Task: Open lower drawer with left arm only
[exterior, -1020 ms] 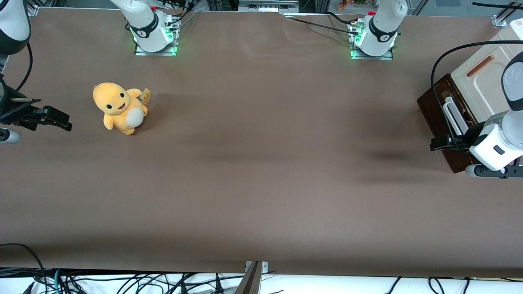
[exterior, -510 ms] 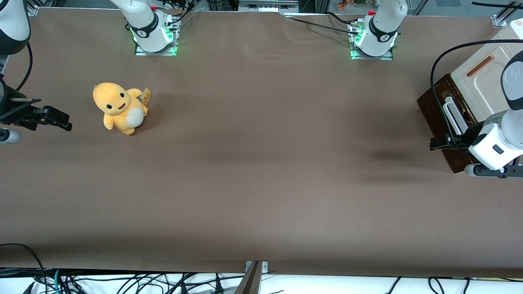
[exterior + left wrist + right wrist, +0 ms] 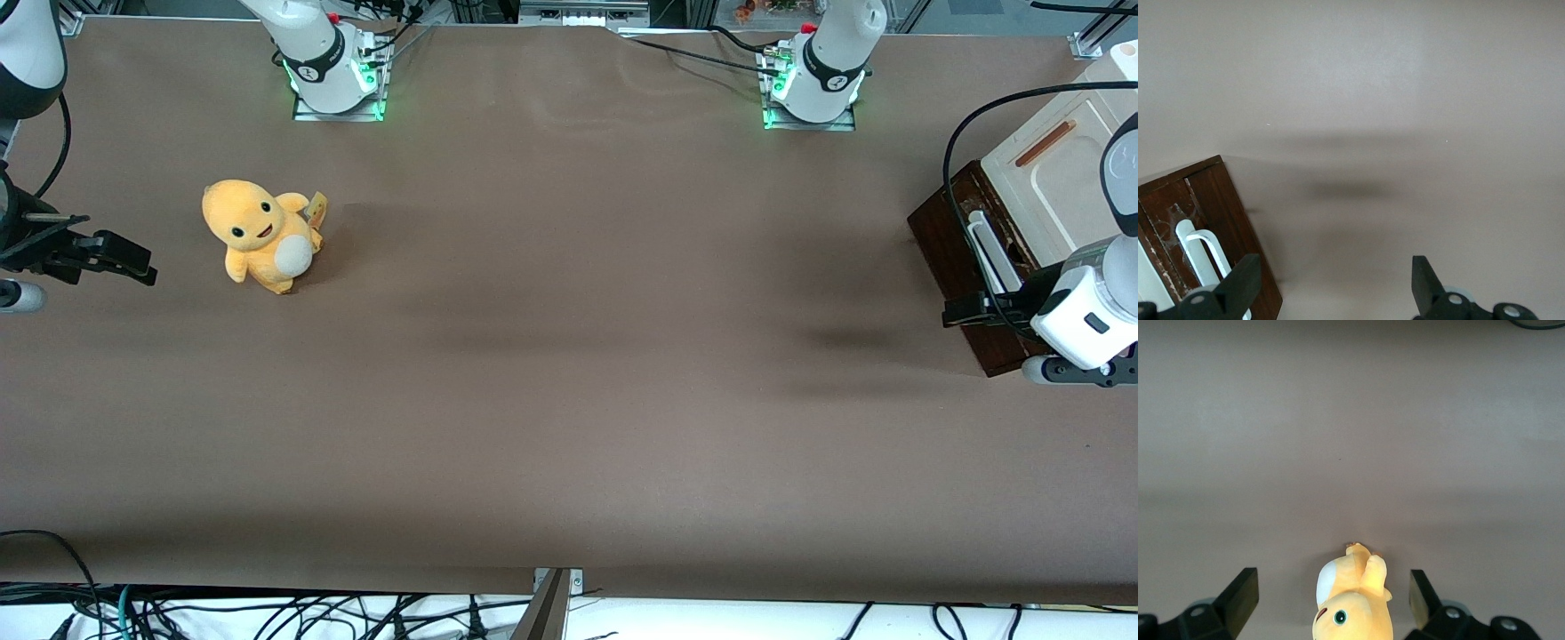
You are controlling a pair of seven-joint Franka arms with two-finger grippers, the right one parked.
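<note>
gripper point(image 3: 1331, 293) gapes wide, handle point(image 3: 1201, 257) at its nine o'clock on the lower drawer point(image 3: 956, 258); misaligned, closing likely misses.

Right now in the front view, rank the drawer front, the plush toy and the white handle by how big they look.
1. Drawer front, though the left gripper, open above it, hides part.
2. Plush toy, close to it in size.
3. Handle, clearly smallest.
</note>
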